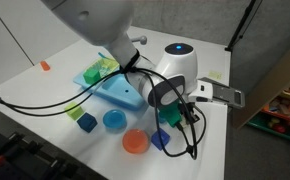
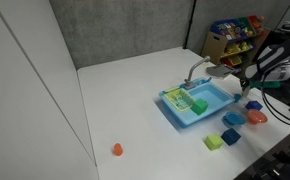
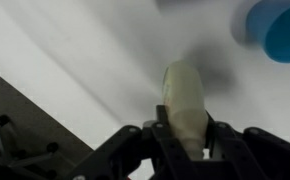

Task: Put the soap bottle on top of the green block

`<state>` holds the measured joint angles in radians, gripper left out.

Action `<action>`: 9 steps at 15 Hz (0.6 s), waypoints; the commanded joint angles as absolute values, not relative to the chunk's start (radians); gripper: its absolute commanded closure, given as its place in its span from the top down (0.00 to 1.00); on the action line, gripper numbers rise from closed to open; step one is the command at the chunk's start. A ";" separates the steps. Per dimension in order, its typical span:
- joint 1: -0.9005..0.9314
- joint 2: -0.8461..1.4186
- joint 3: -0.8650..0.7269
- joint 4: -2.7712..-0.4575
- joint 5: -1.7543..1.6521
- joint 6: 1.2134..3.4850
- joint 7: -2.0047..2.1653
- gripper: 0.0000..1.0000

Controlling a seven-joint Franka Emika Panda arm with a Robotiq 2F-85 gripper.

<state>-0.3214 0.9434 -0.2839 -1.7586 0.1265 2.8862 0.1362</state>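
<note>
Looming closest in an exterior view, the white robot arm point(image 1: 95, 25) leans over the white worktop point(image 1: 55, 80), where a light-blue plastic toy sink tray point(image 2: 173, 110) sits.

At the tray's 3 o'clock end the arm carries the black claw point(image 3: 188, 125). In the wrist view its jaws are drawn in against the sides of a slim plastic soap bottle point(image 3: 185, 90), so I judge it gripped. The blur washes the bottle out to a pale tone and hides its details. Its long axis runs from 6 to 12 o'clock, straight out from the jaws, and it appears upright in the hold. Neither exterior view shows it clearly.

Which green block is meant is open. A small green plastic block point(image 2: 198, 104) lies inside the tray, at about 9 o'clock from the claw and near it. A green plastic cube point(image 2: 214, 142) lies loose on the worktop at about 7 o'clock, farther off.

Judging from this, the coming move turns on carrying the bottle toward the 7-to-9 side and keeping its axis vertical over the chosen block's flat top, since so slim a base would tip easily if it lands off-centre.
</note>
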 commanded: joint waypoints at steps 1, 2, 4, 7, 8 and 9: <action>-0.279 0.834 -0.300 -1.820 0.111 2.843 0.142 0.10; -0.267 0.806 -0.301 -1.832 0.108 2.841 0.141 0.10; -0.239 0.755 -0.304 -1.856 0.101 2.839 0.142 0.10; -0.209 0.676 -0.286 -1.904 0.089 2.826 0.126 0.10; -0.202 0.648 -0.275 -1.926 0.085 2.817 0.117 0.10; -0.195 0.621 -0.265 -1.951 0.079 2.813 0.108 0.10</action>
